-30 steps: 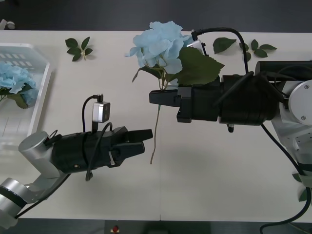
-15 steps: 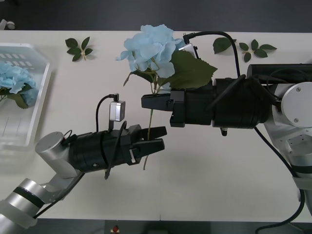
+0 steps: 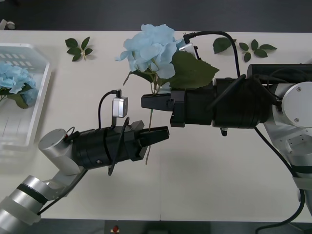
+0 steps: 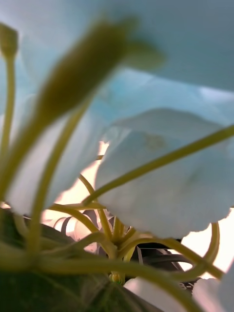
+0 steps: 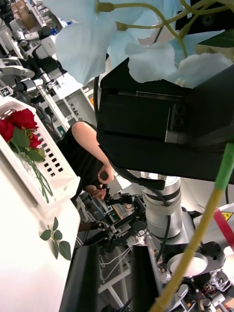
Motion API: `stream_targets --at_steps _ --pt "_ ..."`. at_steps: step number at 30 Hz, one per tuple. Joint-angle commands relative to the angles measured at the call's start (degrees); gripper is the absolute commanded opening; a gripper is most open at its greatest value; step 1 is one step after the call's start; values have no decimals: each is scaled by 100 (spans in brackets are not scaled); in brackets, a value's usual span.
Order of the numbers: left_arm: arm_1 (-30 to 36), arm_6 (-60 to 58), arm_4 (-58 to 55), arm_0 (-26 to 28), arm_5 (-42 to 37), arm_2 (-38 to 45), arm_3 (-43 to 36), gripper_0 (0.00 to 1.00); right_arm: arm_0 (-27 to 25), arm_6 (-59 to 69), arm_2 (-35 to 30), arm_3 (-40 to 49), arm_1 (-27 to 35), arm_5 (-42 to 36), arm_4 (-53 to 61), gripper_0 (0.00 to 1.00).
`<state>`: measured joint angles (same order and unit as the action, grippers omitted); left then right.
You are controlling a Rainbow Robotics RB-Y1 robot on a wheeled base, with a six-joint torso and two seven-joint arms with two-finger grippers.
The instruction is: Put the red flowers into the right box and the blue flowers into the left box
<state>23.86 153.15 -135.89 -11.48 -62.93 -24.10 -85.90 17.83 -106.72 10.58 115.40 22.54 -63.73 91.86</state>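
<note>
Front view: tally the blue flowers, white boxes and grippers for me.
Blue flowers: 2, the held blue flower and the boxed blue flower
White boxes: 1, the left box
Grippers: 2, the left gripper and the right gripper
Total: 5

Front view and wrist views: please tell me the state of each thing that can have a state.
Blue flower: lifted off the table, stem gripped by the right hand.
Left hand: at the lower stem; closure unclear.
Left box: holds one blue flower.
Right box: holds red flowers.
Leaf sprigs: lying loose on the table.
</note>
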Motion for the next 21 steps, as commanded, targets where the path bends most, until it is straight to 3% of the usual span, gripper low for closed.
stream_targets --at_steps 1,12,15,21 --pt "39 185 -8 -109 53 -86 -85 0 80 160 -39 105 -66 10 42 0" --pt "189 185 -131 -91 53 -51 -85 0 80 213 -39 105 -57 10 42 0" --pt "347 185 -271 -91 26 -7 -85 0 80 248 -39 105 -66 10 25 100" --pt "628 185 -412 -82 -79 248 -85 0 89 248 -39 105 -57 36 25 100"
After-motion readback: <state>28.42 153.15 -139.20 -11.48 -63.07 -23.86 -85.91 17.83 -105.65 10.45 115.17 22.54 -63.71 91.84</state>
